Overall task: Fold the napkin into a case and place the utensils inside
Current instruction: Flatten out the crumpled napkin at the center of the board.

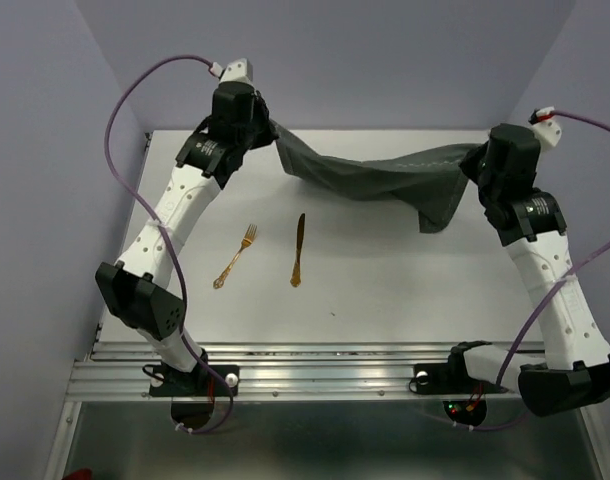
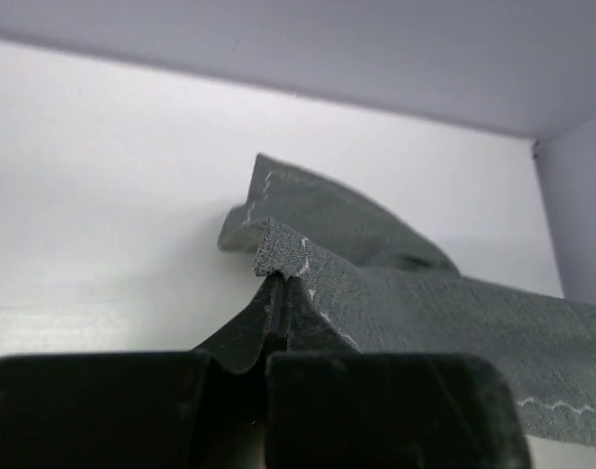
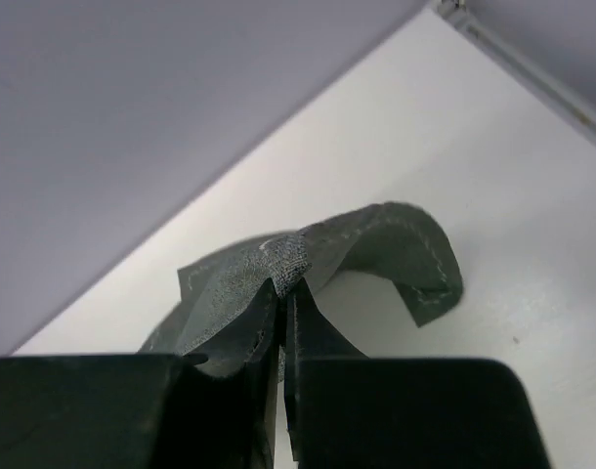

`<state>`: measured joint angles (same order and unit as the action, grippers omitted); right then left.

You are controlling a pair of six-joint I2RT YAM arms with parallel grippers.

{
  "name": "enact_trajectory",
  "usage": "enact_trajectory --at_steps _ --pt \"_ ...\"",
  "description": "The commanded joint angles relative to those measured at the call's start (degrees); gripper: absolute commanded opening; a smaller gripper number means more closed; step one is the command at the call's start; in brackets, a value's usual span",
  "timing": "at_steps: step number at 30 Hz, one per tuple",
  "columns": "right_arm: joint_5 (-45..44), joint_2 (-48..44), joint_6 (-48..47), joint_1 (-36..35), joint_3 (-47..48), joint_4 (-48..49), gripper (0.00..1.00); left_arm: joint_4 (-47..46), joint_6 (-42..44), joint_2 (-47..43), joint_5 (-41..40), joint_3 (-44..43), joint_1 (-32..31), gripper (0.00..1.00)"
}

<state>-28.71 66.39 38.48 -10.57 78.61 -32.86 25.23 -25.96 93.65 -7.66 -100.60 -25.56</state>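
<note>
Napkin (image 1: 375, 180), dark grey, is hanging stretched above the far part of the worktop (image 1: 405, 290), sagging at its middle. Left end effector (image 2: 276, 278) is clenching the napkin's left end. Right end effector (image 3: 283, 286) is clenching its right end, with a corner drooping beside it. Fork (image 1: 236, 256) and knife (image 1: 298, 250) are lying side by side, not touching, on the worktop, on the near side of the napkin's left half.

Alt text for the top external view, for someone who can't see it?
The grey napkin sags between the left claw and right claw, each pinching one end, at the far side of the table. An orange-brown fork and knife lie apart mid-table.
</note>
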Motion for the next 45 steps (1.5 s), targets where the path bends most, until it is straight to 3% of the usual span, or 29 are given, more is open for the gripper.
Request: enact_trajectory --at_steps 1,9,19,24,34,41,45 --pt "-4.25 1.11 -6.21 0.20 11.11 -1.59 0.01 0.17 5.03 -1.54 3.95 -10.13 0.51 0.00" --pt "-2.76 0.50 -10.44 0.20 26.59 -1.59 0.01 -4.22 5.74 -6.97 9.58 -13.75 0.51 0.00" --pt "2.95 -1.96 -11.67 0.20 38.81 -8.01 0.01 -7.57 4.86 -17.09 8.28 -13.05 0.42 0.00" --pt "3.92 -6.53 -11.15 0.20 37.85 -10.64 0.01 -9.41 3.90 -24.64 5.90 -5.32 0.42 0.00" --pt "11.48 -16.28 -6.05 0.20 34.16 -16.00 0.01 -9.33 -0.32 -38.62 10.47 2.07 0.42 0.00" --pt "5.86 -22.17 -4.99 0.20 22.13 -16.28 0.01 -7.57 0.29 -40.56 8.28 6.37 0.42 0.00" --pt "2.00 -21.83 -6.13 0.20 14.92 -14.34 0.01 -8.44 0.64 -36.70 8.54 10.06 0.42 0.00"
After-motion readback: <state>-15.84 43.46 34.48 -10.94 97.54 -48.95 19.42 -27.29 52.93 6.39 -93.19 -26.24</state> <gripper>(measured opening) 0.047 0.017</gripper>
